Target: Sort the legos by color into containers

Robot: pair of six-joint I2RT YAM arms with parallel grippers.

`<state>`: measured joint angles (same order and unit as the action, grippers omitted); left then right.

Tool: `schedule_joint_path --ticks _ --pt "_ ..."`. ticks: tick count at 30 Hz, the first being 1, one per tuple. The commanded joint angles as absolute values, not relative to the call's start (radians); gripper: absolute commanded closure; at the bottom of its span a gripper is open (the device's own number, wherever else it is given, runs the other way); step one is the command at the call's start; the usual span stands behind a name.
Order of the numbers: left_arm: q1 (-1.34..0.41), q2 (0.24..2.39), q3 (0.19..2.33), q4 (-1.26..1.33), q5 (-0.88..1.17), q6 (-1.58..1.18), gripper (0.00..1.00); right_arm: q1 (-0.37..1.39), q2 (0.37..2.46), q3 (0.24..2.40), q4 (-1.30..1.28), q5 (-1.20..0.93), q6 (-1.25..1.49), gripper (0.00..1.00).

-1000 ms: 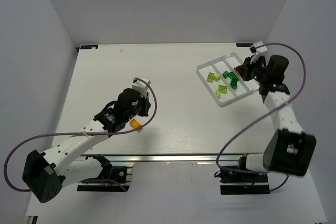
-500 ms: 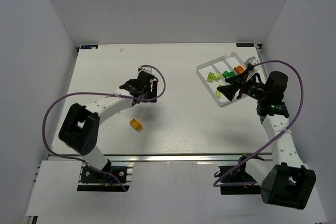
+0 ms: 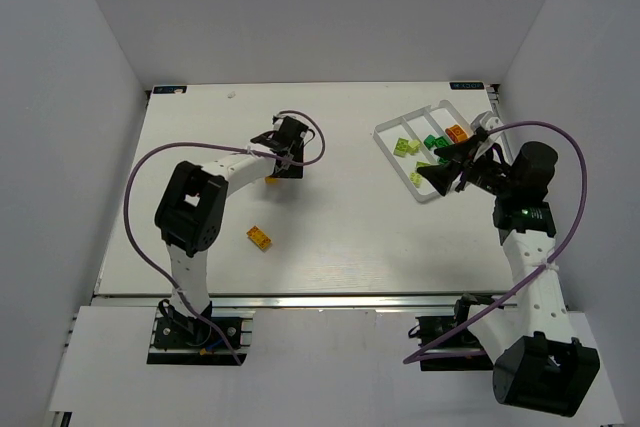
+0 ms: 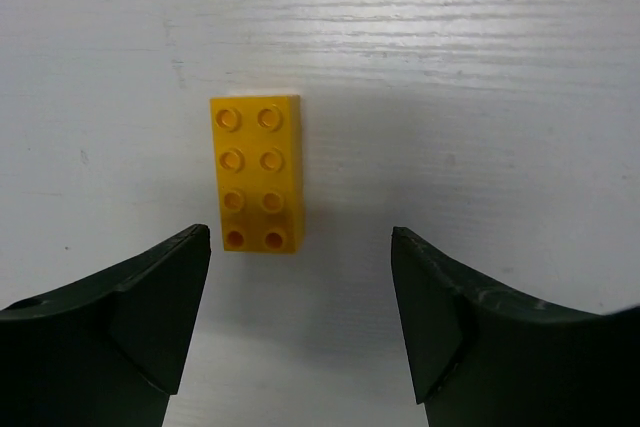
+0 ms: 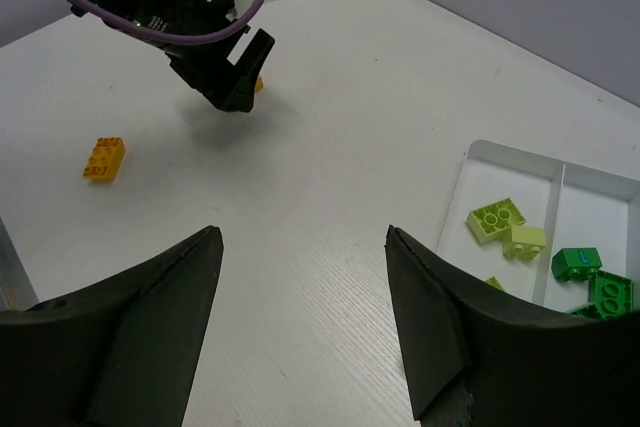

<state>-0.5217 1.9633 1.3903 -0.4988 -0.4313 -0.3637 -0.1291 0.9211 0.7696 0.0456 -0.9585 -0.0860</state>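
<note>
L gripper (image 4: 300,234) has left the near brick (image 3: 260,237), swung up to mid-table & opened. It's now over a 2nd orange brick (image 4: 256,172), whose end sits between the tips, closer to the L one. R gripper (image 5: 303,232) has pulled back off the tray (image 3: 378,131) & opened. Its orange piece (image 3: 455,132) now lies in the right-hand compartment.

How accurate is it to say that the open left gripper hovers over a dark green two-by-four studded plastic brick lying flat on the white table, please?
Only the colour is wrong. The two-by-four studded plastic brick is orange, not dark green, as the left wrist view shows. The rest holds: the open left gripper hovers over it, and it lies flat on the white table.
</note>
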Motion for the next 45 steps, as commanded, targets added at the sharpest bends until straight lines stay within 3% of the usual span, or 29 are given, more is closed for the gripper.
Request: schedule_joint_path --ticks 1,5,10,15,21,24,27,28,32,38,45 --pt "-0.489 1.960 1.445 -0.526 -0.468 -0.368 0.18 -0.140 0.904 0.759 0.043 -0.985 -0.103 0.28" --pt "-0.471 1.996 1.460 -0.540 -0.454 -0.364 0.21 -0.147 0.907 0.758 0.046 -0.994 -0.098 0.28" --pt "-0.448 2.009 1.442 -0.505 -0.399 -0.368 0.39 -0.156 0.907 0.744 0.060 -0.994 -0.100 0.28" --pt "-0.437 2.036 1.442 -0.495 -0.339 -0.367 0.47 -0.166 0.911 0.744 0.061 -1.008 -0.097 0.29" --pt "-0.428 1.991 1.408 -0.462 -0.296 -0.345 0.75 -0.169 0.916 0.732 0.072 -1.038 -0.106 0.32" --pt "-0.428 1.889 1.356 -0.401 -0.166 -0.269 0.87 -0.163 0.919 0.715 0.090 -1.058 -0.092 0.38" --pt "-0.459 1.731 1.237 -0.242 0.126 -0.158 0.88 -0.152 0.974 0.741 0.063 -1.094 -0.046 0.45" --pt "-0.468 1.695 1.201 -0.198 0.317 -0.144 0.87 -0.146 0.997 0.755 0.040 -1.103 -0.034 0.46" --pt "-0.527 1.542 1.037 -0.037 0.559 -0.112 0.84 -0.086 1.106 0.816 -0.038 -1.138 0.044 0.47" --pt "-0.650 1.483 0.976 0.063 0.580 -0.112 0.82 0.081 1.298 0.951 -0.234 -1.083 0.052 0.37" --pt "-0.765 1.554 1.032 0.037 0.465 -0.060 0.82 0.141 1.348 0.950 -0.195 -1.092 0.110 0.24"
